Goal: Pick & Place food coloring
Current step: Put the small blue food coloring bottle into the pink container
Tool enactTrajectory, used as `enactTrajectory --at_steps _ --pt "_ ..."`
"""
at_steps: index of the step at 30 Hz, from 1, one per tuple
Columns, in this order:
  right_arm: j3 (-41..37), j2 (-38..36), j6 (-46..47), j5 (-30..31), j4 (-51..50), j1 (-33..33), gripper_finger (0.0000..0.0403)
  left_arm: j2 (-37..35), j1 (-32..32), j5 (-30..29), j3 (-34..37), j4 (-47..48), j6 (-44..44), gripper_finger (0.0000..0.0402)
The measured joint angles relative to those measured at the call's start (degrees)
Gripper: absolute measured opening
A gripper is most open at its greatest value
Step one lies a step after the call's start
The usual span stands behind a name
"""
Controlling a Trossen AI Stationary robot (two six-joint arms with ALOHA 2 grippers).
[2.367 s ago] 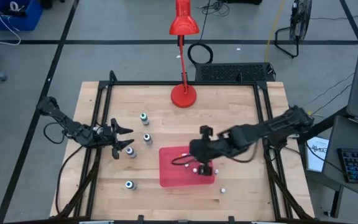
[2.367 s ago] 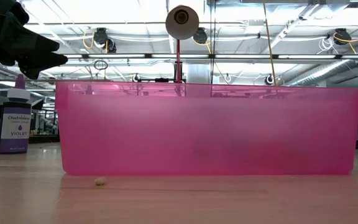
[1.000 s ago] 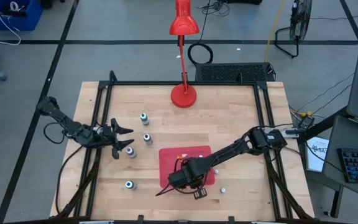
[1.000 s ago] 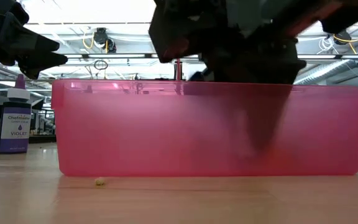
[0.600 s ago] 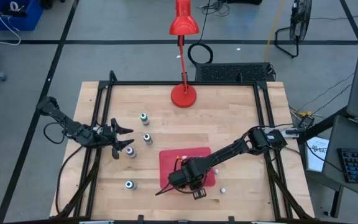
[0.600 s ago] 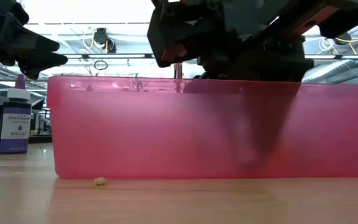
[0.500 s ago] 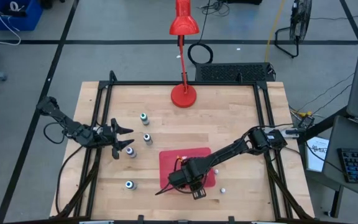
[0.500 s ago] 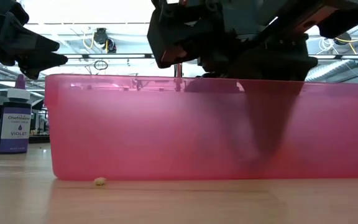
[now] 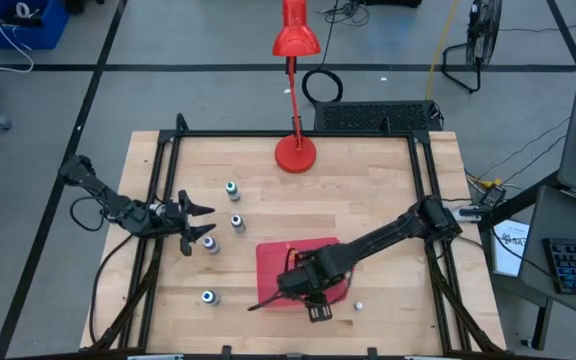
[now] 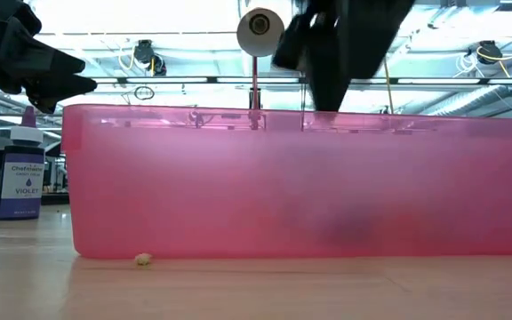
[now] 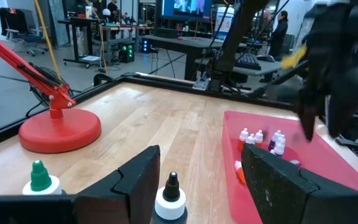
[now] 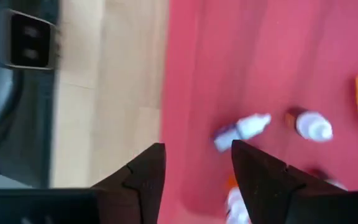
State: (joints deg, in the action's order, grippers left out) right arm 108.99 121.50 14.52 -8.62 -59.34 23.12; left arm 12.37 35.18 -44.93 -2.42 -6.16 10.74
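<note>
The food coloring bottles are small dropper bottles. Several lie in the red tray (image 9: pixel 305 252), among them a white-capped one (image 12: pixel 243 130) on its side. Others stand on the table: a green-capped one (image 9: pixel 232 189), one at mid-left (image 9: pixel 236 222), one near the front (image 9: pixel 208 296), and a violet one (image 10: pixel 20 178). My right gripper (image 9: pixel 303 284) hangs open above the tray, its fingers (image 12: pixel 143 176) pointing down with nothing between them. My left gripper (image 9: pixel 194 229) waits open and level at the table's left; a black-tipped bottle (image 11: pixel 171 198) stands just ahead of its fingers.
A red desk lamp stands on its round base (image 9: pixel 295 153) at the far middle of the table. One white-capped bottle (image 9: pixel 359 306) stands on the wood just right of the tray. A black frame rims the table. Bare wood lies to the far right.
My right gripper has risen out of the red tray and now hangs above its rim, with the wrist rolled a little. The tray has slid slightly during the last second. My left arm has kept still.
</note>
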Motion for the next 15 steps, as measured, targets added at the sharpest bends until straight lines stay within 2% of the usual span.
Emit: enactTrajectory --at_steps 5,11,15 --pt "0.02 -4.96 9.85 3.08 -5.37 3.24 0.0169 0.00 -0.01 0.00 0.00 -0.01 0.00 0.0228" --pt "0.02 -7.42 21.19 13.00 -17.08 9.07 0.0169 0.00 0.00 0.00 0.00 0.00 -0.01 0.0228" --pt "-1.11 -7.38 27.23 12.92 -17.92 13.00 0.0169 -0.01 0.00 0.00 0.00 -0.01 0.00 0.0228"
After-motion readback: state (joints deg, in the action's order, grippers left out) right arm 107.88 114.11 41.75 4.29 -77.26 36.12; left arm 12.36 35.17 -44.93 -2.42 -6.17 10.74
